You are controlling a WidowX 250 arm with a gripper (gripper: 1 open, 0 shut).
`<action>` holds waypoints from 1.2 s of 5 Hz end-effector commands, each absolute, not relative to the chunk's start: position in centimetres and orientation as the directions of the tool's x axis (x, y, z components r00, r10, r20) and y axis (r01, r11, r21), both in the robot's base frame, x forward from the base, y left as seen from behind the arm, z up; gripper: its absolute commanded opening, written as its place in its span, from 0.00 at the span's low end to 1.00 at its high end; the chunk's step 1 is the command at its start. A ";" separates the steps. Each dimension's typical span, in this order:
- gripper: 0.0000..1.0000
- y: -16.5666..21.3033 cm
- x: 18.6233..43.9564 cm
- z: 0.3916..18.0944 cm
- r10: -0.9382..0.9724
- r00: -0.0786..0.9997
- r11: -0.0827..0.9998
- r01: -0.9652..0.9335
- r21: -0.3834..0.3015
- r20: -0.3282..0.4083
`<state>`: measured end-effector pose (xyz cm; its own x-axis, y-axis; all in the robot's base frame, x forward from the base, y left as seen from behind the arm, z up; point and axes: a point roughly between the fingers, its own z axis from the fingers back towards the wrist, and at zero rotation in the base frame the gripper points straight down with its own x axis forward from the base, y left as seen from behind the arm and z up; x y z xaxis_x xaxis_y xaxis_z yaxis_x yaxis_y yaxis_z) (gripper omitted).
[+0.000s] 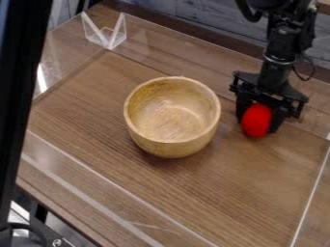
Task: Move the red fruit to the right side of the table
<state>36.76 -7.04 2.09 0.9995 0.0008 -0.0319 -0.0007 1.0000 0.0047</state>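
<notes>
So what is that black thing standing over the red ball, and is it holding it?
That black thing is a robot arm with a gripper, like a hand with two fingers. The one picture looks down on the table from above and to one side. There is a wooden bowl and a red fruit, a toy. The fruit is held to the right of the bowl, between the gripper's fingers. The fingers are closed on it, so the gripper is holding it. Low clear walls run round the table.
</notes>
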 end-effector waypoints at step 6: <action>1.00 -8.2 37.4 6.1 0.003 0.990 1.000 0.000 -0.018 0.140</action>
<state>36.75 -7.83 3.24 0.9981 0.0106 0.0600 -0.0103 0.9999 -0.0058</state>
